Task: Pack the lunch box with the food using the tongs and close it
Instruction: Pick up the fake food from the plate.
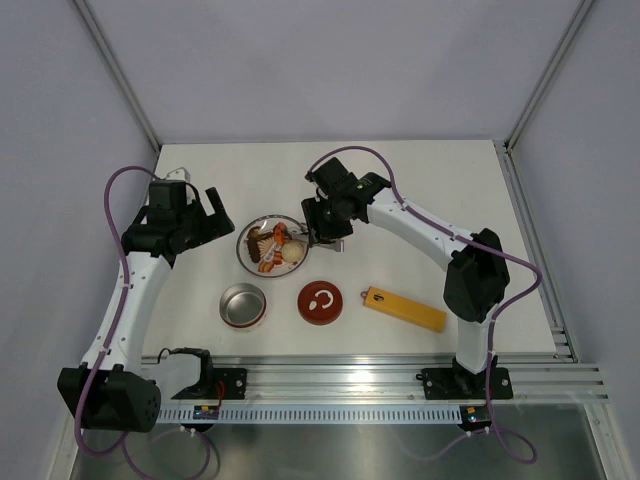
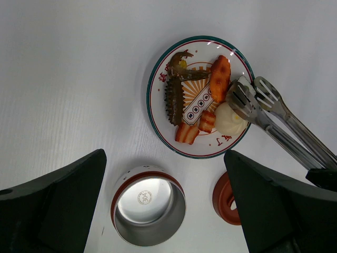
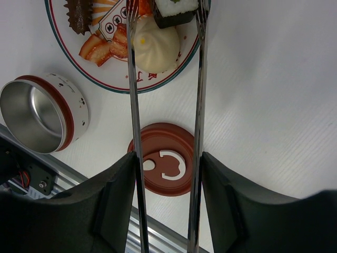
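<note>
The lunch box stands open and empty on the table, its steel inside showing in the left wrist view and the right wrist view. Its dark-red lid lies flat to its right. The food sits on a round plate: a white bun, a sushi piece, bacon slices, an orange piece. My right gripper holds the tongs, whose spread tips hover beside the bun. My left gripper hangs open to the left of the plate.
A long yellow-orange bar lies right of the lid. A metal rail runs along the table's near edge, by the arm bases. Grey walls close off the back and both sides.
</note>
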Tool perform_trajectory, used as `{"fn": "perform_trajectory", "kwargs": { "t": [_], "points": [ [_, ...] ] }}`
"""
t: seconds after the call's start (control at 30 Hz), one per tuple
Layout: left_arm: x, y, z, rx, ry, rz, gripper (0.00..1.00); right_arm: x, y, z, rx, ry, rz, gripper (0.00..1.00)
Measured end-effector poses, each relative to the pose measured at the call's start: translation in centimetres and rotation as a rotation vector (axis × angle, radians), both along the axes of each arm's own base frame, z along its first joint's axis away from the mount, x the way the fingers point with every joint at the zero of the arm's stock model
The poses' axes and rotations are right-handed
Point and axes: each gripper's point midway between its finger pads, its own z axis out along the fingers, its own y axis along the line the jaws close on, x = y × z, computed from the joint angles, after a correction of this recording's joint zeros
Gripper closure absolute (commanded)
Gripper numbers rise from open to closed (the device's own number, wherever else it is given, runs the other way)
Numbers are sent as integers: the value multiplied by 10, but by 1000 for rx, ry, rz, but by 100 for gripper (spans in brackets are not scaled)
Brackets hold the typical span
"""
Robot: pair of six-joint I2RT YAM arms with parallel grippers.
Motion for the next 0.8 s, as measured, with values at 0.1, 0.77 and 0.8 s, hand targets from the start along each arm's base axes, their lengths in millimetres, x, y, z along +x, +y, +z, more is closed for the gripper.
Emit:
{"fn": "perform_trajectory", "kwargs": {
  "t": [0.1,0.77,0.8],
  "points": [
    [0,0,0,0,0,0,1,3,3,-2,3,-2,0,43],
    [0,0,0,1,0,-1,1,2,2,5,11,-15,5,74],
    [0,0,0,2,0,-1,1,2,2,7,13,-18,8,75]
  ]
}}
